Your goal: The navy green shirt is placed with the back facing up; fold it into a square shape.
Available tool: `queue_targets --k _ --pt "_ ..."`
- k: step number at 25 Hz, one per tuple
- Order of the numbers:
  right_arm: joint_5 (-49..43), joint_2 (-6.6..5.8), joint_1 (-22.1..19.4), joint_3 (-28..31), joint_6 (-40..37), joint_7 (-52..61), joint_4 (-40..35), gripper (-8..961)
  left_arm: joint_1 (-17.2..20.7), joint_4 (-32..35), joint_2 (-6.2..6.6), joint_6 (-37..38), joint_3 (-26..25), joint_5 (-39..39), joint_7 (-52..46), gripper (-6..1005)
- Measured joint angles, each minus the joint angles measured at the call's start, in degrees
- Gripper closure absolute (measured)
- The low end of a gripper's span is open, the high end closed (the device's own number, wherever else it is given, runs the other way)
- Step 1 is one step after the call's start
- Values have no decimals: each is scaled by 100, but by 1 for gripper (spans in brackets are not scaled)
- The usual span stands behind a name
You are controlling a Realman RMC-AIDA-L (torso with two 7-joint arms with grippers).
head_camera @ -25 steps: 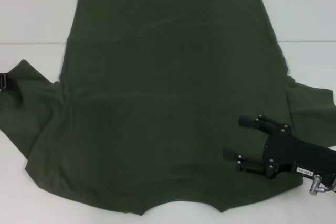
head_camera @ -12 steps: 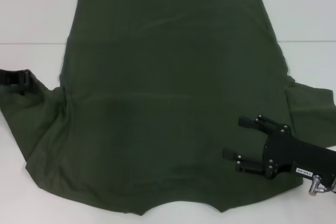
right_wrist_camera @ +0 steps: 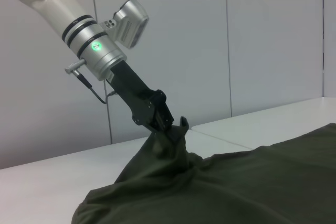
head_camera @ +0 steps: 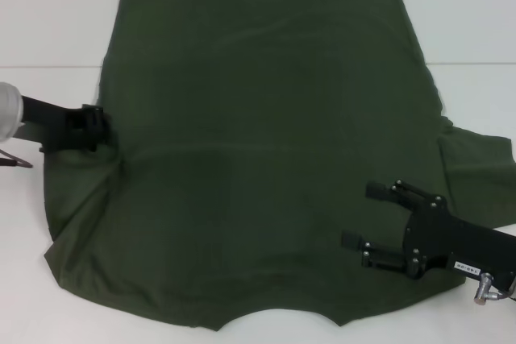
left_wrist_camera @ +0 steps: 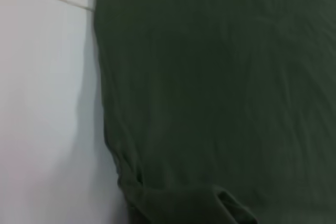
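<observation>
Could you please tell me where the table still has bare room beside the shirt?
Bare table lies far-left and far-right of the navy green shirt, plus the near-left corner. It is crowded where the left gripper bunches the left sleeve, and where the right gripper hovers near-right.

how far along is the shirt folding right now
Early stage. The navy green shirt lies mostly flat, with no finished fold showing. In hand: the left pincer is shut on its left sleeve, lifting it off the table. The right pincer is open over the shirt's right side. The whole square remains.
</observation>
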Motion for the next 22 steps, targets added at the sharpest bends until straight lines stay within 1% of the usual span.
queue_targets --k 3,6,8,12,14,17,22 --pt "0 0 -4 0 0 -1 6 68 21 -25 -73 -61 -9 -65 -72 959" --pt "0 0 -4 0 0 -1 7 68 59 -178 -89 -133 -26 -233 -89 957" --pt "0 0 -3 0 0 -1 7 69 79 -357 -60 -147 -47 -426 -94 956" --pt "0 0 5 0 20 -1 6 69 116 -888 54 -145 -269 -998 -55 953" --pt "0 0 7 0 24 -1 6 70 166 -1248 145 -140 -423 -1414 71 880" --pt "0 0 7 0 31 0 6 70 285 -1492 231 -227 -516 -1819 277 771" --pt "0 0 1 8 52 0 6 71 503 -1501 247 -255 -793 -2038 673 630"
